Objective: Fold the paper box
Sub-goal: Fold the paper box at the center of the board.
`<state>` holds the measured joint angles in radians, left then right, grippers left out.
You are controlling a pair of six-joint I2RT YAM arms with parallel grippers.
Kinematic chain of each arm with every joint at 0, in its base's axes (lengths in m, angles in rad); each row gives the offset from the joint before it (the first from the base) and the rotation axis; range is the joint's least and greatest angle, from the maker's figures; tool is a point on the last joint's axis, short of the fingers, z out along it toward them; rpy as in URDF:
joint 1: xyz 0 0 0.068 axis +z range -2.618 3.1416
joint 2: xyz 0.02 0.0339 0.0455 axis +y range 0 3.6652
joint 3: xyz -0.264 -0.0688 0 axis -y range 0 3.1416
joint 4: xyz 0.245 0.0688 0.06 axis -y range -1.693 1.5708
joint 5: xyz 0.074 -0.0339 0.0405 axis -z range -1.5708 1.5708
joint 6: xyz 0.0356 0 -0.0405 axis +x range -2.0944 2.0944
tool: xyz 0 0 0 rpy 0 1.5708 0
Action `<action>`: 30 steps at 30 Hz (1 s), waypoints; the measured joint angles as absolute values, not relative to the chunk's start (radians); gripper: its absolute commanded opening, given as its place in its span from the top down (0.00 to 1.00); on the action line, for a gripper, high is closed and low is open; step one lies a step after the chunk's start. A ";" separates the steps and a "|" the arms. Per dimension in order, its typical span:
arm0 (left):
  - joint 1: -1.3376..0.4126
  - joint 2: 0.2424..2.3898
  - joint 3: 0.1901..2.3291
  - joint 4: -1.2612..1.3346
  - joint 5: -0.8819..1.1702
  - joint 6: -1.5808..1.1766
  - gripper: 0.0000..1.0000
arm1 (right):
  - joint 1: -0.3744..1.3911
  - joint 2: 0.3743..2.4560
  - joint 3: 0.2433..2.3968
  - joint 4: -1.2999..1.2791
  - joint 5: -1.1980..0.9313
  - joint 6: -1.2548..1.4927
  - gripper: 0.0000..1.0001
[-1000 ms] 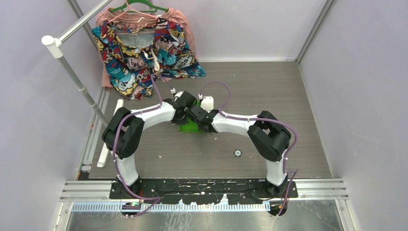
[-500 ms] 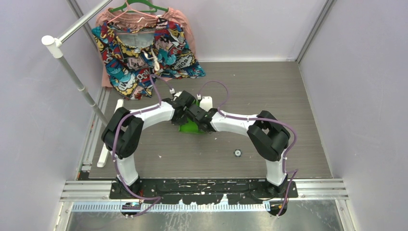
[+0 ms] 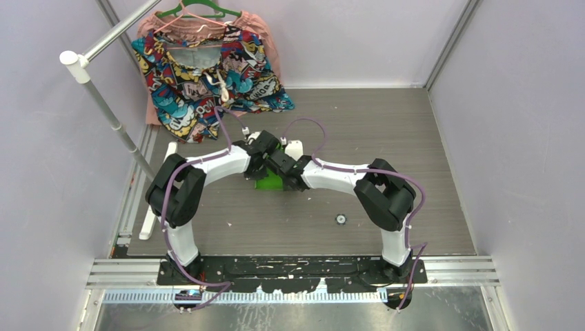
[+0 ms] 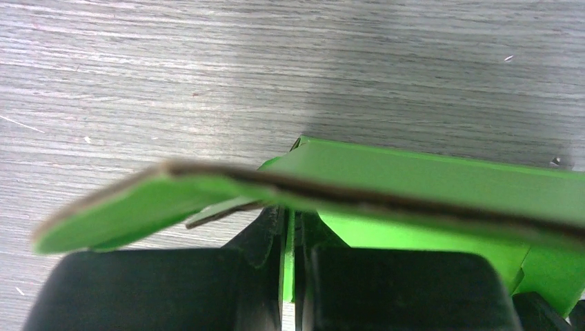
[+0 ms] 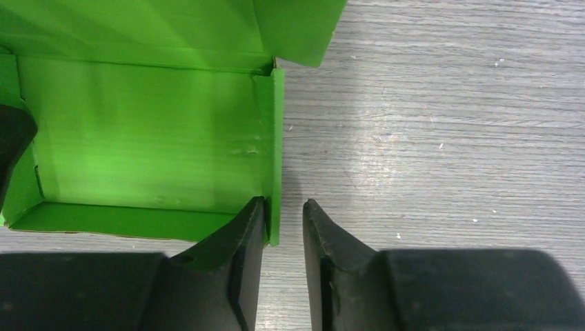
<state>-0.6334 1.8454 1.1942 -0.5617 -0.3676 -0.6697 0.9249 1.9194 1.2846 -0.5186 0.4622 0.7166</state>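
Note:
The paper box (image 3: 270, 182) is lime-green card, partly folded, lying on the table between both grippers. In the right wrist view it is an open tray (image 5: 145, 131) with raised walls and a flap at the top. My right gripper (image 5: 284, 204) is narrowly open astride the box's right side wall (image 5: 277, 152), with the left finger (image 5: 241, 234) against the wall's inner face. In the left wrist view a blurred green flap (image 4: 386, 186) crosses the frame. My left gripper (image 4: 290, 215) is shut on a thin green wall of the box.
A colourful patterned garment (image 3: 207, 65) hangs on a hanger at the back left, by a slanted white rack pole (image 3: 110, 114). The white block (image 3: 296, 147) just behind the grippers is part of my right gripper's wrist. A small round black part (image 3: 340, 219) lies right of centre. A white strip (image 3: 147, 214) lies at the left edge.
Both grippers and the box have barely moved. The grips look unchanged.

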 measured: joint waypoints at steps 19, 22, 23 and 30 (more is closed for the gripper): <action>-0.600 1.847 1.212 -0.593 -0.324 -0.673 1.00 | 0.926 1.983 1.371 -0.567 0.444 0.726 0.93; -0.597 1.851 1.219 -0.601 -0.319 -0.672 1.00 | 0.926 1.983 1.375 -0.573 0.443 0.726 0.53; -0.597 1.851 1.221 -0.604 -0.319 -0.669 1.00 | 0.926 1.983 1.375 -0.574 0.446 0.728 0.47; -0.597 1.858 1.225 -0.615 -0.339 -0.647 1.00 | 0.926 1.975 1.386 -0.620 0.489 0.693 0.48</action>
<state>-0.5972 1.8584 1.2247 -0.6151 -0.3393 -0.6468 0.9257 1.9751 1.3865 -0.6197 0.4889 0.6933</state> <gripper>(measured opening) 0.031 0.555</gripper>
